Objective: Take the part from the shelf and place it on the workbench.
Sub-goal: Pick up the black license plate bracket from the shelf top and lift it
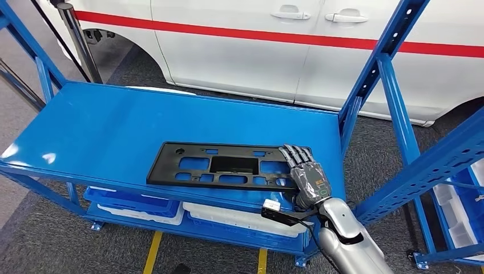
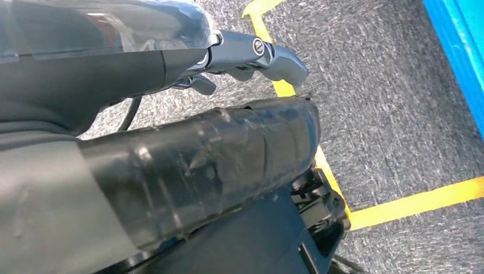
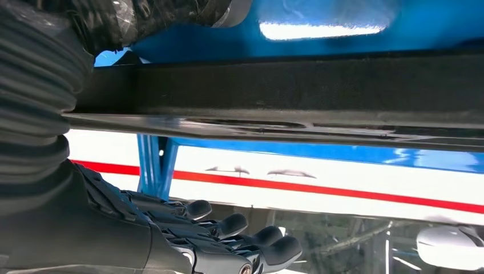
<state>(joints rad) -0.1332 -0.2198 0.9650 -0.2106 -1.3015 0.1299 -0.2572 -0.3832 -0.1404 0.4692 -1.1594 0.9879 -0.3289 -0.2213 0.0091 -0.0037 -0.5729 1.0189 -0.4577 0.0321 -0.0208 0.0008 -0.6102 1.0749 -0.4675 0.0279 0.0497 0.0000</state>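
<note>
One black part [image 1: 220, 166], a flat rectangular frame with several cut-out openings, lies on the blue shelf [image 1: 103, 128] near its front edge, toward the right corner. Right hand [image 1: 307, 174] is open around the part's right end, fingers [image 1: 295, 154] extended and slightly apart. Left hand [image 2: 251, 54] hangs over grey carpet with yellow lines; its grip cannot be told. One white car [image 1: 274, 45] with a red stripe stands behind the shelf

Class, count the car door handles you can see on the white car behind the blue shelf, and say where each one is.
2: one door handle and a second door handle just to its right, both above the red stripe on the white car. Others may lie outside the picture.
</note>
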